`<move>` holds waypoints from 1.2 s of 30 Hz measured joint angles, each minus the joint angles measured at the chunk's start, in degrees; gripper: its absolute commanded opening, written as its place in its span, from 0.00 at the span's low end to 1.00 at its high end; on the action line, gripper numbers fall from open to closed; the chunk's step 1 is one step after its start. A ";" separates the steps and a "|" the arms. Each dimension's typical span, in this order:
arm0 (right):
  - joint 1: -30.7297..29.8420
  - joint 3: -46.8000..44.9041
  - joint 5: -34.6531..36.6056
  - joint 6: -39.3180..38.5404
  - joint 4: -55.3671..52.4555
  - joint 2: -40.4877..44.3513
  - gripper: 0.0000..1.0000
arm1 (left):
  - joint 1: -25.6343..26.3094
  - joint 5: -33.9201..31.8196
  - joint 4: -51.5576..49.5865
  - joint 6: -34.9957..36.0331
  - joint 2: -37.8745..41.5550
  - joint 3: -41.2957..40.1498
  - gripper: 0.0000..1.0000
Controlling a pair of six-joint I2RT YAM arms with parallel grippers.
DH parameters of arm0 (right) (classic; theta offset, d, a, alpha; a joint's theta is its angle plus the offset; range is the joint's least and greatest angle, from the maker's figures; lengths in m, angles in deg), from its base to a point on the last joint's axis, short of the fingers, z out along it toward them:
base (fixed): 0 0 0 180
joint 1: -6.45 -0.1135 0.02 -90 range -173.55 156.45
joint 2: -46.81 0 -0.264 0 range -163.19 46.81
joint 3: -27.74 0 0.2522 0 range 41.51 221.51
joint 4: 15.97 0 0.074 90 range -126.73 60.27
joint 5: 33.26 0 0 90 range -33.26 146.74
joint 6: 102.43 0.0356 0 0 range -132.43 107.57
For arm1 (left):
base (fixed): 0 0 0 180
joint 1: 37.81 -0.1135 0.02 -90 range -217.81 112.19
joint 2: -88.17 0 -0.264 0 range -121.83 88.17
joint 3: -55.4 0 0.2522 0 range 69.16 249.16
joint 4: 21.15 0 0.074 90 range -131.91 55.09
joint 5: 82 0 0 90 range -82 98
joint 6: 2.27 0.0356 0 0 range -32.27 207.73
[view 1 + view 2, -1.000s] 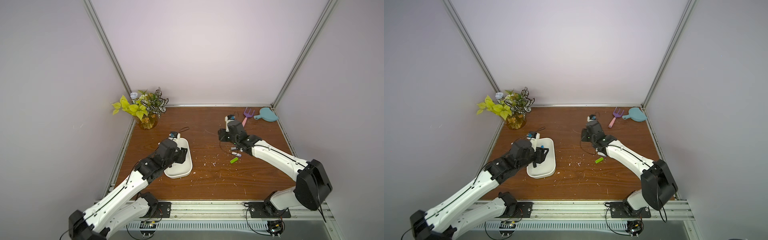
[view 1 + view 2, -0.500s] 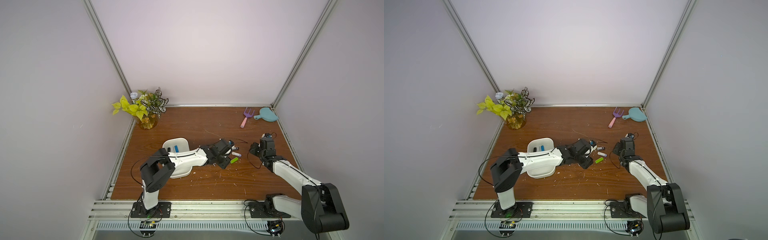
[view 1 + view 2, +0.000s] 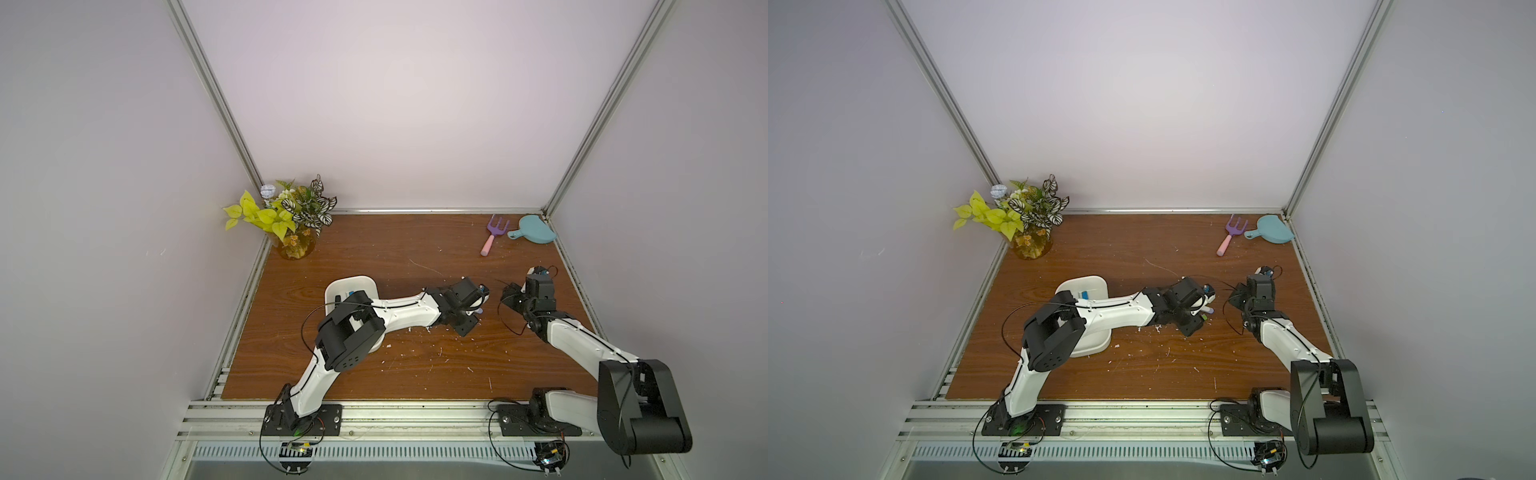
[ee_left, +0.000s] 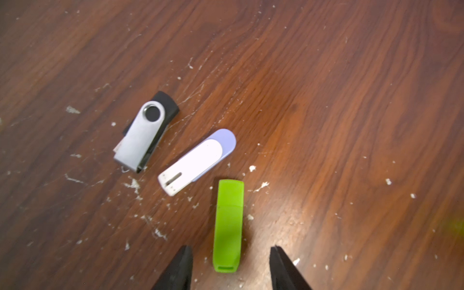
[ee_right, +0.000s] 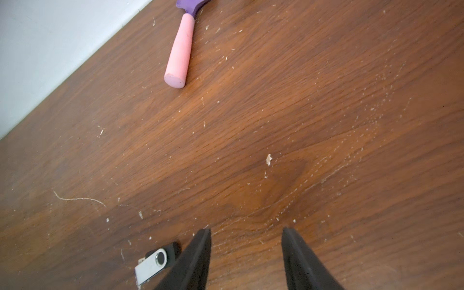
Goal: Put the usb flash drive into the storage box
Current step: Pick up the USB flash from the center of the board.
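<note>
The green drive [image 4: 228, 226], a smooth matte plastic bar, lies flat on the scuffed wood table [image 4: 351, 100] with its near end between my left gripper [image 4: 231, 251]'s parted jaws, neither touching it. Just beside it lie a white-and-lilac drive [image 4: 198, 160] and a black drive [image 4: 145, 133] with a brushed metal swivel. My right gripper [image 5: 246, 231] hangs spread over bare wood, holding nothing. The white box [image 3: 353, 286] sits well apart, mostly hidden under my left arm.

I find no readable text, label, brand or number anywhere: none on the three drives under my left claw, nor on the table around them.
</note>
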 measured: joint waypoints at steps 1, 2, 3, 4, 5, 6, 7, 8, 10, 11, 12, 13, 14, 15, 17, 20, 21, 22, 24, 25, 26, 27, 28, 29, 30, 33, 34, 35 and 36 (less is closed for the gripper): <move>0.11 0.00 -0.09 0.00 0.00 0.00 0.52 | 0.33 -0.44 -0.44 0.17 -0.52 0.66 0.47; 0.15 0.00 -0.17 0.02 0.04 0.00 0.52 | 0.66 -0.98 -0.79 0.26 -1.07 1.31 0.47; 0.17 0.00 -0.22 0.02 0.07 0.00 0.52 | 1.01 -1.60 -1.25 0.37 -1.75 2.05 0.46; 0.20 0.00 -0.33 0.02 0.04 0.00 0.52 | 1.29 -2.34 -1.57 0.46 -2.51 2.75 0.45; 0.20 0.00 -0.42 0.02 0.07 0.00 0.52 | 1.49 -2.80 -1.84 0.48 -3.06 3.21 0.44; 0.24 0.00 -0.46 0.02 0.07 0.00 0.52 | 1.60 -3.43 -2.12 0.55 -3.69 3.63 0.42; 0.24 0.00 -0.61 0.02 0.07 0.00 0.52 | 1.75 -4.02 -2.38 0.59 -4.22 3.82 0.40; 0.24 0.00 -0.70 0.00 0.11 -0.02 0.52 | 1.84 -4.63 -2.43 0.66 -4.37 4.11 0.40; 0.24 0.00 -1.31 0.00 0.39 -0.22 0.52 | 2.01 -5.46 -2.67 0.70 -4.55 4.35 0.36; 0.24 0.00 -1.49 0.00 0.46 -0.31 0.52 | 2.12 -5.92 -2.69 0.76 -4.57 4.35 0.34; 0.24 -0.02 -1.53 0.00 0.46 -0.33 0.52 | 2.19 -6.34 -2.78 0.83 -4.61 4.39 0.32; 0.24 -0.04 -1.60 0.00 0.48 -0.33 0.52 | 2.21 -6.71 -2.80 0.76 -4.68 4.46 0.30; 0.24 -0.02 -1.66 0.00 0.50 -0.35 0.52 | 2.23 -6.99 -2.86 0.83 -4.70 4.52 0.28; 0.24 -0.04 -1.68 0.00 0.52 -0.39 0.52 | 2.23 -7.26 -2.86 0.81 -4.72 4.52 0.25; 0.26 -0.04 -1.73 0.00 0.66 -0.55 0.52 | 2.25 -7.82 -2.86 0.81 -4.74 4.52 0.18; 0.28 -0.04 -1.95 0.00 0.92 -0.85 0.52 | 2.25 -8.33 -2.82 0.57 -4.74 4.55 0.11; 0.31 -0.04 -2.03 0.00 0.98 -0.96 0.52 | 2.25 -8.44 -2.82 0.50 -4.74 4.55 0.04; 0.33 -0.07 -2.12 0.00 1.03 -1.03 0.52 | 2.25 -8.70 -2.80 0.39 -4.74 4.55 0.00; 0.35 -0.11 -2.54 0.00 1.09 -1.03 0.52 | 2.32 -8.96 -2.80 0.04 -4.74 4.55 0.00; 0.35 -0.11 -2.73 0.00 1.20 -1.03 0.52 | 2.34 -9.09 -2.80 -0.28 -4.63 4.55 0.00; 0.35 -0.11 -2.86 0.00 1.25 -1.03 0.52 | 2.36 -9.31 -2.97 -0.59 -4.57 4.55 0.00; 0.37 -0.09 -2.95 0.00 1.31 -1.03 0.52 | 2.45 -9.66 -3.28 -1.09 -4.15 4.35 0.00; 0.37 -0.09 -2.97 0.00 1.33 -1.03 0.52 | 2.54 -10.14 -3.54 -1.75 -3.28 3.63 0.00; 0.37 -0.11 -2.97 0.02 1.33 -1.05 0.52 | 2.56 -10.56 -3.78 -2.38 -2.16 2.64 0.00; 0.37 -0.09 -3.02 0.00 1.42 -1.16 0.52 | 2.58 -11.43 -4.13 -3.41 0.00 0.98 0.00; 0.42 -0.09 -3.21 0.02 1.77 -2.05 0.52 | 2.58 -15.96 -5.09 -8.11 9.84 -5.73 0.00; 0.42 -0.09 -3.39 0.00 1.75 -2.45 0.52 | 2.58 -18.88 -5.88 -10.93 14.80 -8.50 0.00; 0.46 -0.11 -3.50 0.00 1.73 -2.75 0.52 | 2.58 -21.07 -6.67 -13.18 18.45 -10.36 0.00; 0.46 -0.11 -3.67 0.00 1.75 -3.13 0.52 | 2.58 -23.98 -7.50 -16.15 23.52 -12.87 0.00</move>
